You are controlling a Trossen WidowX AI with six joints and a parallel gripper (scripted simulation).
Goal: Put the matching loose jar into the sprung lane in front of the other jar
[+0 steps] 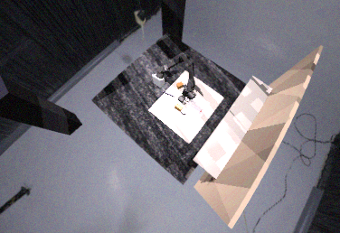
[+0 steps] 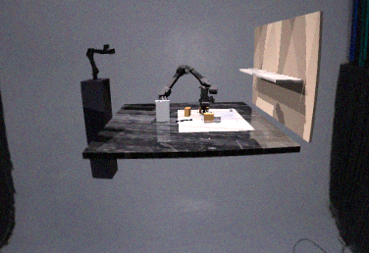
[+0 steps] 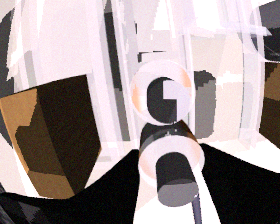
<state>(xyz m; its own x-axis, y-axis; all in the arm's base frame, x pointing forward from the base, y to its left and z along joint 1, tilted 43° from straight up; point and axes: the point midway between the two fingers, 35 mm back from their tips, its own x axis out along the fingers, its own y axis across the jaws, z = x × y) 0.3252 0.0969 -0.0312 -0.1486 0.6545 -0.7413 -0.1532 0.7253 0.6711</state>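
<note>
In the wrist view my gripper (image 3: 168, 152) (image 2: 204, 110) is shut on a jar (image 3: 177, 192) with a pale ring and a dark knob, at the bottom middle. The second jar (image 3: 155, 97), with a similar pale ring and dark centre, is just beyond it, between clear upright walls (image 3: 102, 90). The two jars overlap in this view; I cannot tell whether they touch. The pusher plate, the front stop and the lane floor cannot be made out clearly. In the top and exterior views the arm reaches down over the white sheet (image 1: 190, 132) (image 2: 191, 127), and the jars are too small to tell.
Brown-orange blocks stand to the left (image 3: 66, 135) and right (image 3: 278, 110) of the clear walls. Two orange blocks also show at the sheet's left side (image 1: 180, 85) and front (image 1: 179, 107). A white box (image 1: 158, 79) (image 2: 162, 111) stands left of the sheet. A shelf (image 2: 275, 75) is at the right.
</note>
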